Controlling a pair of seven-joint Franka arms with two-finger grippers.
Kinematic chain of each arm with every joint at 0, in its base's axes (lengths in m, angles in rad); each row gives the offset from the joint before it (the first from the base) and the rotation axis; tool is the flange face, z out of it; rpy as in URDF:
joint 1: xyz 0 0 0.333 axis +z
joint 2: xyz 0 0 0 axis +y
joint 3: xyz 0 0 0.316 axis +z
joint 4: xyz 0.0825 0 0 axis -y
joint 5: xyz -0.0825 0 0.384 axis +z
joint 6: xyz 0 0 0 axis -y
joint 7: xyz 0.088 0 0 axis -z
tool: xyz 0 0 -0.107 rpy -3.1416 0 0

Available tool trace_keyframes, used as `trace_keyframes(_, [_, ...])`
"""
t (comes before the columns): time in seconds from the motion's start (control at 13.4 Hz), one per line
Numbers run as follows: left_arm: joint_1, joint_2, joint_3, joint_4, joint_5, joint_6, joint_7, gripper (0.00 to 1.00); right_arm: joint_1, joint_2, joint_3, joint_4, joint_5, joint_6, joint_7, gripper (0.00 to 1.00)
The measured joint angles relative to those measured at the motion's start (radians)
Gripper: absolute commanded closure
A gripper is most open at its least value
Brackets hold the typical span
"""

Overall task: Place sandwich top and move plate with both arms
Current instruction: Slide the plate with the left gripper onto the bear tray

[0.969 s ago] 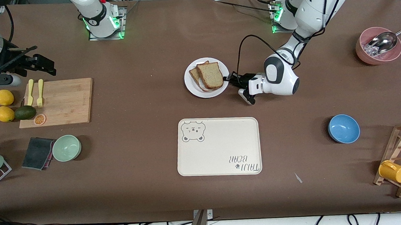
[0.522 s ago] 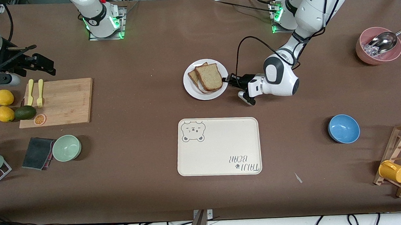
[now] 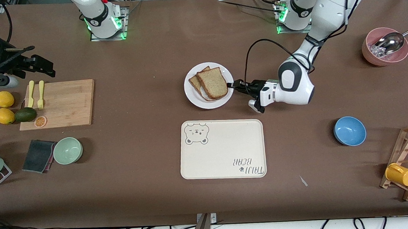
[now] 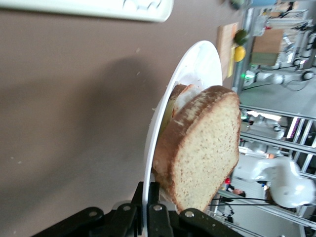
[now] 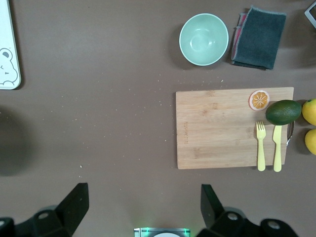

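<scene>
The big brown table point(image 3: 143, 54) holds everything. My left arm point(image 3: 325, 8) reaches down low from its base, and my right arm point(image 3: 91, 11) waits up high at its own end. The cream tray point(image 3: 222, 149) with a bear on it lies nearer to the front camera than the white plate point(image 3: 193, 95), and they are apart. A wooden board point(image 3: 65, 103) lies toward my right arm's end of the table. The bread slice point(image 3: 212, 83) lies on top of another slice on the plate. My left gripper point(image 3: 231, 85) is clamped tight on the plate's rim, on the side toward my left arm's end. My right gripper point(image 3: 38, 64) hangs over the table near the board, its fingers point(image 5: 73, 203) spread wide and holding nothing.
</scene>
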Motion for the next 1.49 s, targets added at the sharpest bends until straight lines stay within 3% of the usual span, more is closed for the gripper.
trace_keyframes(0.15, [0.032,-0.015,0.005,0.048,0.003,-0.017,-0.024,1.00,0.005,0.001,0.000,0.000,0.000,0.000,0.000,0.00])
trace_keyframes(0.37, [0.033,0.024,0.016,0.199,0.045,-0.017,-0.088,1.00,0.007,0.002,0.000,0.000,0.000,0.000,0.000,0.00])
trace_keyframes(0.67, [0.023,0.205,0.065,0.431,0.074,-0.016,-0.111,1.00,0.008,0.008,0.000,0.001,0.000,0.000,0.000,0.00])
trace_keyframes(0.97, [0.014,0.349,0.077,0.594,0.077,-0.015,-0.114,1.00,0.010,0.008,0.000,0.001,0.000,-0.001,0.000,0.00])
trace_keyframes(1.49, [-0.057,0.452,0.124,0.707,0.077,0.017,-0.125,1.00,0.010,0.009,0.000,0.002,0.000,-0.001,0.000,0.00])
